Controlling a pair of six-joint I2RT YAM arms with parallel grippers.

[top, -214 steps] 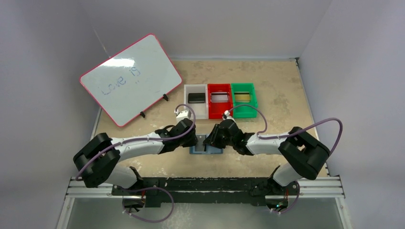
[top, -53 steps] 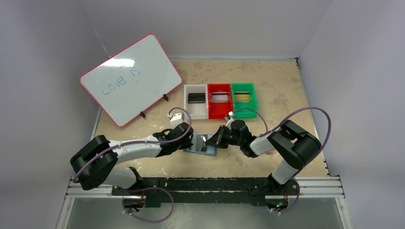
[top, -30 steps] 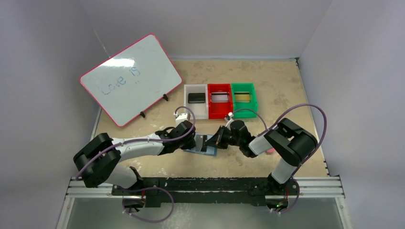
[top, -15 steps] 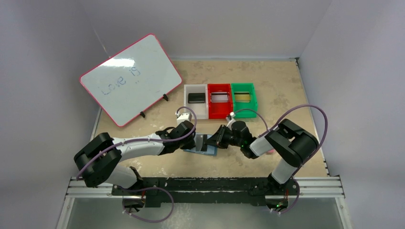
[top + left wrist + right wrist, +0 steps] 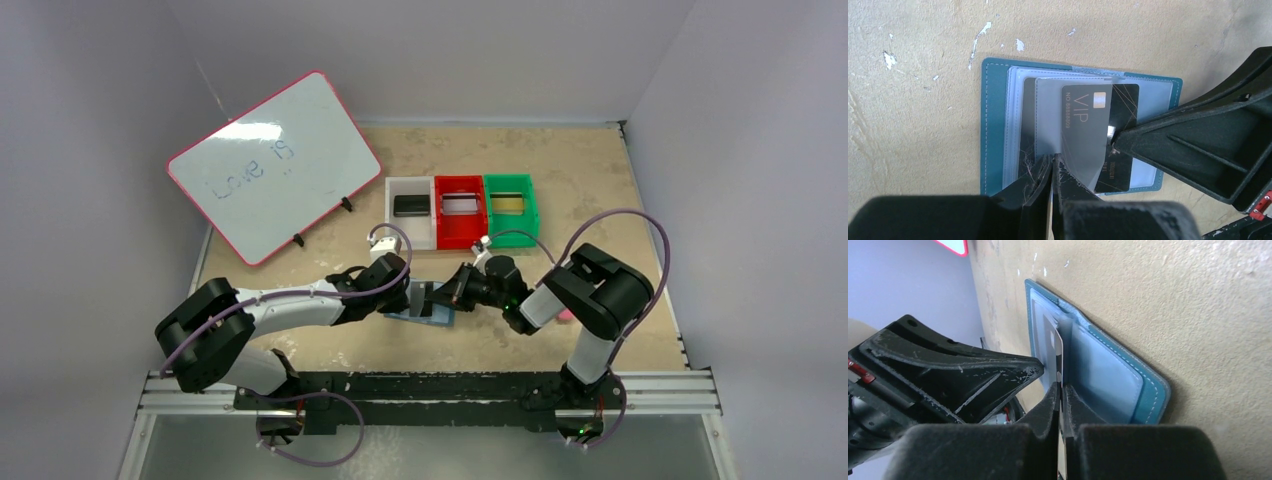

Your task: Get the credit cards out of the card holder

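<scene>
Honestly, from above the worry is the holder (image 5: 425, 318) sliding: it lies loose on the table (image 5: 600, 180) between my left claw (image 5: 408, 297) and right claw (image 5: 447, 295), with both arms stretched low and inward.

Left wrist: left claw clenched on the clear sleeve (image 5: 1048, 110); lose that and everything drags.

Right wrist: right claw pinches the black card (image 5: 1058, 350) by its edge, partly pocketed. So thin a grip may slip.

Desk (image 5: 580, 180): tan, scuffed surface flecked with white. Far left, whiteboard (image 5: 275, 165), pink-rimmed, propped tilted on a stand. Centre back, a touching row of white bin (image 5: 415, 230), red bin (image 5: 441, 212) and green bin (image 5: 533, 210). Near centre, card holder (image 5: 994, 125), lying open and flat. Near right, small pink item (image 5: 565, 315), mostly hidden.
</scene>
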